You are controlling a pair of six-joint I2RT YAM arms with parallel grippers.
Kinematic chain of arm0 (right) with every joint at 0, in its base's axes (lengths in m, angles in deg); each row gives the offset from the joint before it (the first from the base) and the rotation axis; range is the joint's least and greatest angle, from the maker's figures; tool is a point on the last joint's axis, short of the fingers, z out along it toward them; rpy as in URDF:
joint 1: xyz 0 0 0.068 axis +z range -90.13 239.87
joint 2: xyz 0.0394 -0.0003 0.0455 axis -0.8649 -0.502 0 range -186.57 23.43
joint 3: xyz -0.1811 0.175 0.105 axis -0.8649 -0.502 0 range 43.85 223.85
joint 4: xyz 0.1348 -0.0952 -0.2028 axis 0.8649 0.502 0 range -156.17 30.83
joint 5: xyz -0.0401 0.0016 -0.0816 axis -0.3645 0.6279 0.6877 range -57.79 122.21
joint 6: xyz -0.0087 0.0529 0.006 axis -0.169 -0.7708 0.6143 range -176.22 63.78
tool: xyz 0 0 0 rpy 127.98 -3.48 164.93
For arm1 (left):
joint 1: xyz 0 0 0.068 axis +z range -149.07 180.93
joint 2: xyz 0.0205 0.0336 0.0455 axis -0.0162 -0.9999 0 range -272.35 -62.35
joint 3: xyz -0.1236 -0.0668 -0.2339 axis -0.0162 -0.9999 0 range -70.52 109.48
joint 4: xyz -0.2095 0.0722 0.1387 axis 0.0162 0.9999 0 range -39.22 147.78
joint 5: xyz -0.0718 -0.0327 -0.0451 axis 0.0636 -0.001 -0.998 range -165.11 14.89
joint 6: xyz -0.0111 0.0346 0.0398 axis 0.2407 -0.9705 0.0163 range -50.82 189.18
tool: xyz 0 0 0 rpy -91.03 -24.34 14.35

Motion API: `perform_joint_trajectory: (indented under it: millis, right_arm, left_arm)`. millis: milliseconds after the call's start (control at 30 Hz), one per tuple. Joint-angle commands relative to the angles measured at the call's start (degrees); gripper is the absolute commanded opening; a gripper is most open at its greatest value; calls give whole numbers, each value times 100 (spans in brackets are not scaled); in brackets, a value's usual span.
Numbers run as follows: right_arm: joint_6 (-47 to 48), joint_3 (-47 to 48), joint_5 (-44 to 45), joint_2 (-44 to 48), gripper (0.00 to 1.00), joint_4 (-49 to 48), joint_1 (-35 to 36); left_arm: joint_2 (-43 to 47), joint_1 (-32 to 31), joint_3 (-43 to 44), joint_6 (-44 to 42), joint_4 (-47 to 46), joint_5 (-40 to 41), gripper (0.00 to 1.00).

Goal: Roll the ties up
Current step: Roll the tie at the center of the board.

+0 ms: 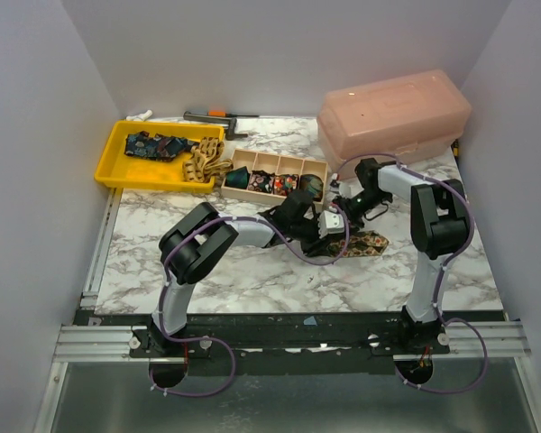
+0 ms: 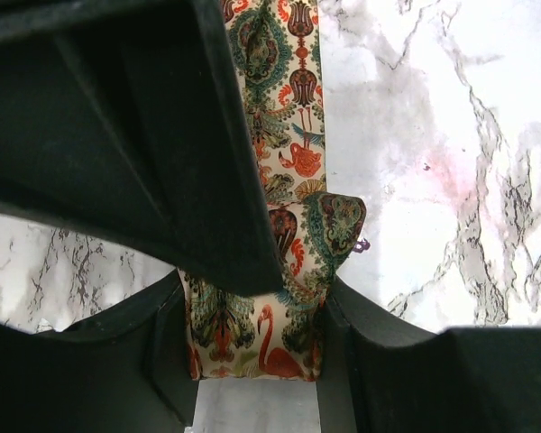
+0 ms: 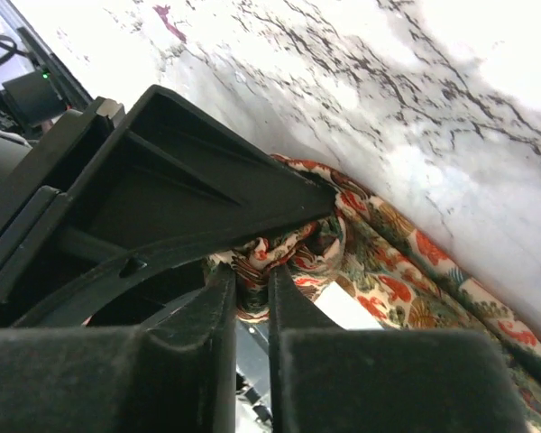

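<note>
The tie (image 1: 365, 242) lies at centre right of the top view, your left gripper (image 2: 257, 336) clamps across it and the right gripper (image 3: 251, 307) pinches the folded end, so turn that end slowly, edges aligned.

Fig.: I read no text, label, brand or no. in any view; tie (image 2: 288, 153) print is birds & ornament only.

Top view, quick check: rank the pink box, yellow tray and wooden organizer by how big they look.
1. pink box
2. yellow tray, only slightly smaller
3. wooden organizer, clearly smallest
</note>
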Motion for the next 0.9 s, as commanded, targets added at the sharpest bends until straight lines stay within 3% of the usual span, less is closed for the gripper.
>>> perform_joint_trajectory:
  millis: [0, 167, 367, 667, 867]
  right_arm:
    - [241, 77, 745, -217, 1, -4, 16]
    - [643, -206, 1685, -213, 0, -458, -88]
    - [842, -543, 2472, -168, 0, -1083, -125]
    - [857, -1081, 3389, -110, 0, -1662, -125]
    - [726, -1052, 3487, -319, 0, -1731, -125]
  left_arm:
    - [-272, 39, -84, 102, 1103, 289, 25]
    - [-152, 264, -77, 439, 598, -278, 58]
    - [10, 349, -270, 679, -780, -896, 74]
    - [-404, 169, -245, 1034, -2283, -1098, 77]
    - [-807, 64, -322, 1200, -3040, -952, 77]
